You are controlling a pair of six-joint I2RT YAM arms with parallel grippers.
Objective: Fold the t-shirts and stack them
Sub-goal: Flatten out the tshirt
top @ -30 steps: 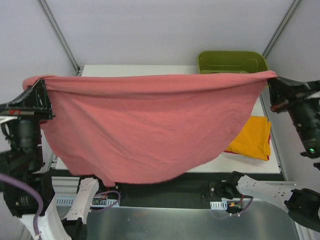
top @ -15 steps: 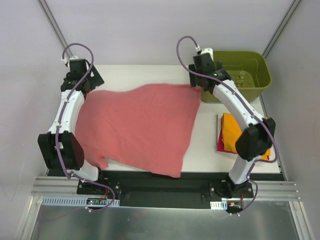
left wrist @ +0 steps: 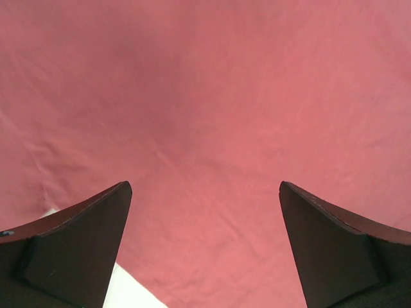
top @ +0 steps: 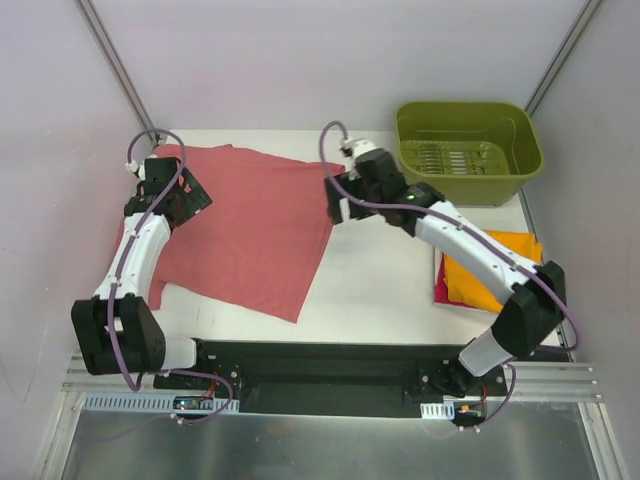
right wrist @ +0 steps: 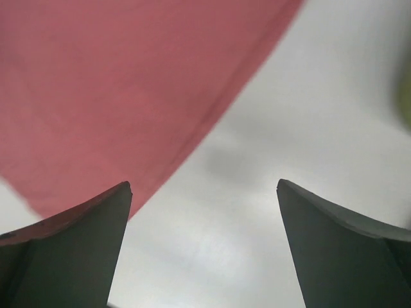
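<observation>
The salmon t-shirt lies spread on the left half of the white table, creased and with its near corner pointing at the front edge. My left gripper hovers open over its left side; in the left wrist view the gripper has only the cloth below it and nothing between its fingers. My right gripper stands open at the shirt's right edge; the right wrist view shows the gripper over bare table with the shirt's hem to the left. A folded orange t-shirt lies at the right on a magenta one.
A green tub stands at the back right corner, with nothing inside that I can see. The folded stack sits near the table's right edge, partly under my right arm's elbow. Grey walls close in the back and both sides.
A second ago both grippers held the salmon shirt stretched high in the air. It now lies on the table, both grippers have opened and let go, and the arms have come down over it.
</observation>
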